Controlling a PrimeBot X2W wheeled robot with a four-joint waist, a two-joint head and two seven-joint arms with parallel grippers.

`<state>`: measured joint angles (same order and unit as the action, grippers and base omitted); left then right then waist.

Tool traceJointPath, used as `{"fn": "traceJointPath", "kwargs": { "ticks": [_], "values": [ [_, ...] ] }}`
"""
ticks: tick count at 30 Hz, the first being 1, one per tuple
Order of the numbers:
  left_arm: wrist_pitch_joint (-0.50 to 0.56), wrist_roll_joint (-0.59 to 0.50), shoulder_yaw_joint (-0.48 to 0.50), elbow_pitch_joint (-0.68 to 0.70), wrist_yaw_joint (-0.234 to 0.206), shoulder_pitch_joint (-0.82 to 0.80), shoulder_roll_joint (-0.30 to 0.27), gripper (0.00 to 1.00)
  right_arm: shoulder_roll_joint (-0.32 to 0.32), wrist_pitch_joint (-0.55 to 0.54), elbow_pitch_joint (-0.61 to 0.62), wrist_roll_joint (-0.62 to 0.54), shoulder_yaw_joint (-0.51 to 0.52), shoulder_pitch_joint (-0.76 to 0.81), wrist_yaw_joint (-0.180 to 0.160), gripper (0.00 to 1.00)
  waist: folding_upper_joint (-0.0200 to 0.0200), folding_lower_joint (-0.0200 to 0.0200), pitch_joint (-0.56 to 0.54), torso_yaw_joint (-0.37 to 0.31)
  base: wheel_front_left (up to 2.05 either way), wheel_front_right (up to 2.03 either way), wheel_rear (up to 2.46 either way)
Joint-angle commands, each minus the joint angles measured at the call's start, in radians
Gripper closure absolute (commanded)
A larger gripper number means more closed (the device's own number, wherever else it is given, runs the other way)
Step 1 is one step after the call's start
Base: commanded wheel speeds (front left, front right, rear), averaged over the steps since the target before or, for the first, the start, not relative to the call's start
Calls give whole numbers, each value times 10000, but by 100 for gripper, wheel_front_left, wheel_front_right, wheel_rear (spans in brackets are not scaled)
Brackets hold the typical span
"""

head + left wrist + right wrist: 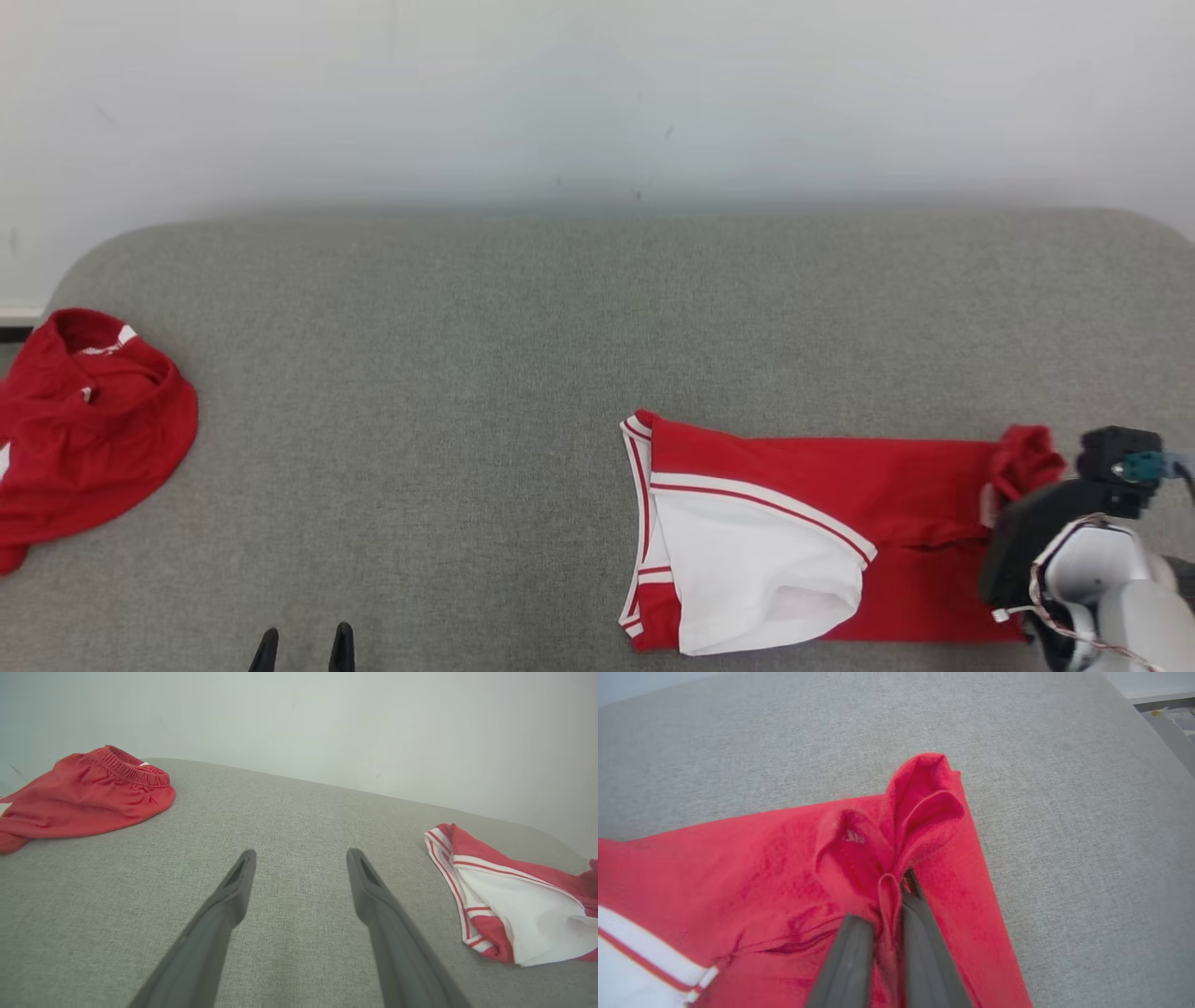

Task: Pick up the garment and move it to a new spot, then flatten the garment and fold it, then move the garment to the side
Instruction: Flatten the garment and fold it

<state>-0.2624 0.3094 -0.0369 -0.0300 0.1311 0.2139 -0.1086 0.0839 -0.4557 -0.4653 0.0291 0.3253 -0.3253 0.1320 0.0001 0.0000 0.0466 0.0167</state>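
Okay, head view: folded red-and-white garment (pixel 822 523) flat on grey worktop (pixel 523 327) at 4 o'clock, crumpled red shorts (pixel 89 434) at 9, left end effector (pixel 303 649) at 7. Left wrist view: its fingers (pixel 224 914) spread apart, holding nothing, garment at 3, shorts at 10. Right wrist view: right end effector (pixel 896 896) clamped together on a raised red corner fold of the garment.
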Motion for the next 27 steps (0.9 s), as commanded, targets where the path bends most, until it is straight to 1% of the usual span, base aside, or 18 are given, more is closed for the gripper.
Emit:
{"fn": "traceJointPath", "kwargs": {
  "ticks": [1, 7, 11, 15, 17, 21, 22, 27],
  "values": [
    [-31, 75, 1, -46, -8, 135, 38, 0, -36, -114, 301, 351, -489, 210, -25, 100, -1, 0, -362, 27, 0, 0, 0],
    [-31, 85, 19, -49, -8, 267, 65, 0, -194, -576, 1108, 1631, -2566, 537, -25, 100, -1, 0, -585, 132, 0, 0, 0],
    [-31, 106, 25, -69, -8, 242, 85, 0, -278, -711, 1195, 2161, -3689, 379, -25, 100, -1, 0, -610, 240, 0, 0, 0],
    [-31, 134, -7, -77, -8, 202, 109, 0, -310, -760, 847, 2581, -4519, 76, -25, 100, -1, 0, -570, 390, 0, 0, 0],
    [-31, 127, -53, -86, -8, 176, 121, 0, -324, -688, 581, 2667, -4780, -141, -25, 100, -1, 0, -534, 488, 0, 0, 0],
    [-31, 136, -126, -126, -8, 110, 160, 0, -340, -456, -102, 3199, -5361, -573, -25, 100, -1, 0, -474, 740, 0, 0, 0],
    [-31, 136, -126, -126, -8, 110, 160, 0, -340, -456, -102, 3199, -5361, -573, -25, 100, -1, 0, -474, 740, 0, 0, 0],
    [-31, 158, -180, -177, -8, 70, 208, 0, -338, -182, -938, 3616, -5945, -1022, -25, 100, -1, 0, -400, 1076, 0, 0, 0]
  ]
}}
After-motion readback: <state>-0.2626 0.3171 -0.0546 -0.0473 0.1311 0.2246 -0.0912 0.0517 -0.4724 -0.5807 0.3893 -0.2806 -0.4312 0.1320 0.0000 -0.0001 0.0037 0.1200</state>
